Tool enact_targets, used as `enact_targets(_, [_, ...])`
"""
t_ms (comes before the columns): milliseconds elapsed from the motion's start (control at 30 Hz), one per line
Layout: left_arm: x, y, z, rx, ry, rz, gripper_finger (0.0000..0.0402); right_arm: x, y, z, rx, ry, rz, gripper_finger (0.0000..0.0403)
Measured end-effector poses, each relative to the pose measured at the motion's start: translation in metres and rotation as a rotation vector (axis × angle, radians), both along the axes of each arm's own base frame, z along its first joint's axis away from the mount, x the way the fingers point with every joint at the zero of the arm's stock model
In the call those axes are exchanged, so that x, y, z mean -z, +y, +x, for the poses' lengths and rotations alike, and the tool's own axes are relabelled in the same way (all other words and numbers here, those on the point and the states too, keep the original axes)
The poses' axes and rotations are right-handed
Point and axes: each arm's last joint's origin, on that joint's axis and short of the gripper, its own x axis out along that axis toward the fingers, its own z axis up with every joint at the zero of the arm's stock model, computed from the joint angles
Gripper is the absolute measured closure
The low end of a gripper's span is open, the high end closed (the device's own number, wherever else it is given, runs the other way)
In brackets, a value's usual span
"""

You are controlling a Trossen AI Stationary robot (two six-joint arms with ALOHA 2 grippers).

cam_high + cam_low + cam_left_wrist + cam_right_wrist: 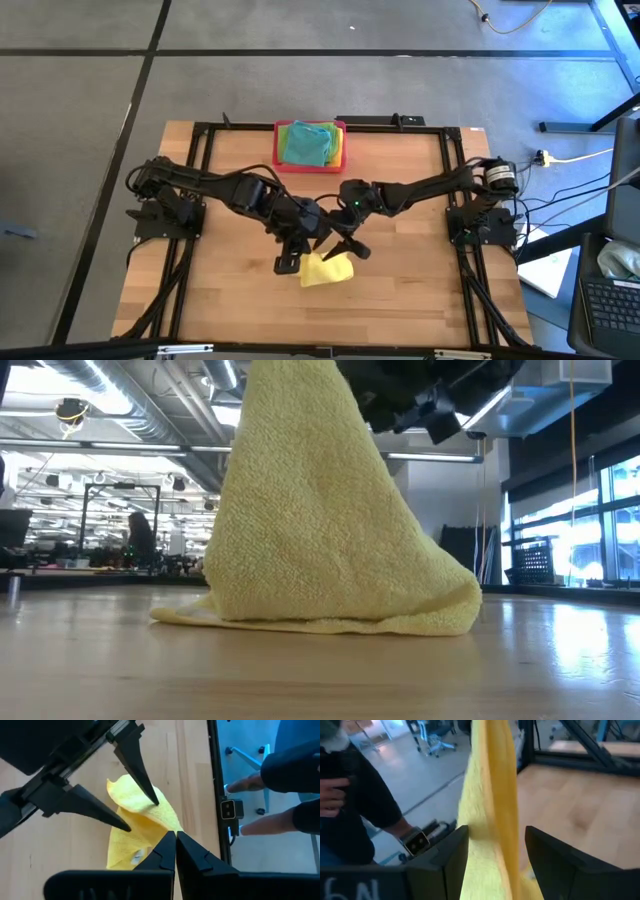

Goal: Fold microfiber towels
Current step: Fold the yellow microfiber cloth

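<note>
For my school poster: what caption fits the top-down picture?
Both grippers, left gripper shut and right gripper open, meet over a yellow towel; more towels wait in the pink tray.

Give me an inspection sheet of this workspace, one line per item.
Surface: wooden table in a black frame, bare over most of its area.
Job's things: one yellow towel partly lifted near the front middle, its lower edge on the wood; teal towel on top of a pile in the pink tray at the far edge.
Clutter: nothing seen.
Grippers: left gripper shut on the yellow towel; right gripper has its jaws open, with the hanging cloth between them.
Cables: a white lead and dark leads on the floor to the right.
Surroundings: a person's hands beside the table; open room behind.
</note>
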Motion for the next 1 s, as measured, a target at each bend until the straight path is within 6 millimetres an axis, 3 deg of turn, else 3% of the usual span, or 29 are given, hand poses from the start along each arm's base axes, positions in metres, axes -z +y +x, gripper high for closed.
enact_targets(233, [0.000,0.000,0.000,-0.001,-0.003,-0.004,0.0402,-0.014,0.005,0.009,-0.052,-0.026,0.063,0.0205])
enact_targets(367, [0.002,0.001,-0.002,-0.004,0.033,-0.003,0.0402,-0.011,0.006,0.008,-0.076,0.055,0.116,0.0205])
enact_targets(533, [0.005,0.003,-0.008,-0.006,0.102,0.013,0.0401,-0.001,0.007,0.001,-0.143,0.211,0.154,0.0205])
enact_targets(833, [0.005,0.011,-0.006,-0.031,0.107,0.014,0.0402,0.019,0.005,-0.009,-0.126,0.267,-0.016,0.0205])
enact_targets(1000, [0.005,0.014,-0.006,-0.042,0.109,0.021,0.0402,0.039,0.004,-0.019,-0.087,0.332,-0.068,0.0205])
